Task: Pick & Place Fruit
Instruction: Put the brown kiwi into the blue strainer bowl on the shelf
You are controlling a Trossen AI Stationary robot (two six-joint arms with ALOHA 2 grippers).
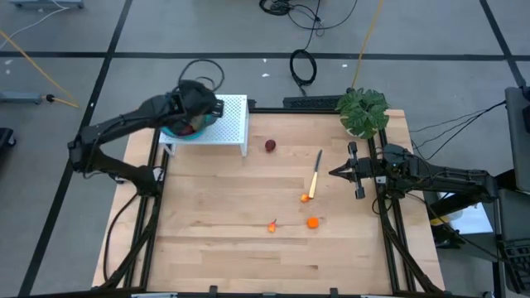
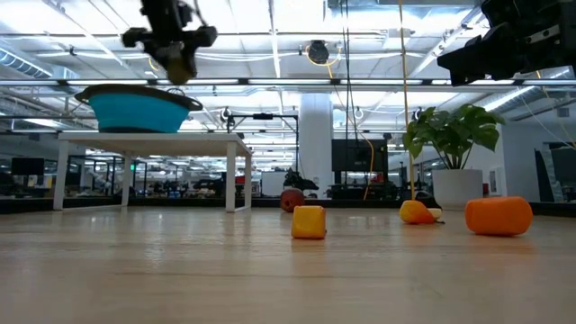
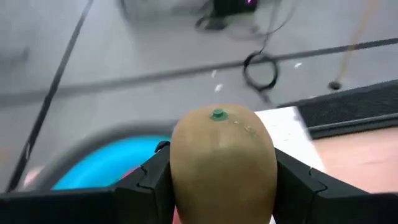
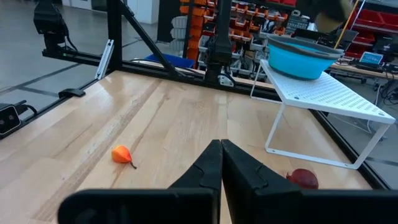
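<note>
My left gripper (image 1: 201,105) hangs over the blue bowl (image 1: 175,130), shut on a brown-green oval fruit (image 3: 222,158) with a green stem dot. The bowl stands on a white perforated shelf (image 1: 236,120) at the table's far left and has something red (image 1: 189,128) inside. In the low view the oval (image 2: 181,65) is just above the bowl's rim (image 2: 135,94). On the table lie a dark red ball (image 1: 270,146) and three small orange pieces (image 1: 313,222) (image 1: 272,225) (image 1: 305,198). My right gripper (image 1: 335,172) waits shut at the right edge. My left gripper pinches the oval's two long sides (image 3: 181,177) between its two fingers (image 3: 152,183). The stem end points forward, away from the wrist. The fingers slant downward, coming from the table's left. The oval is lifted clear, above the bowl.
A yellow-handled knife (image 1: 315,172) lies right of centre, near my right gripper. A potted plant (image 1: 363,110) stands at the far right corner. Black frame rails run along both side edges. The near part of the wooden table (image 1: 215,240) is bare.
</note>
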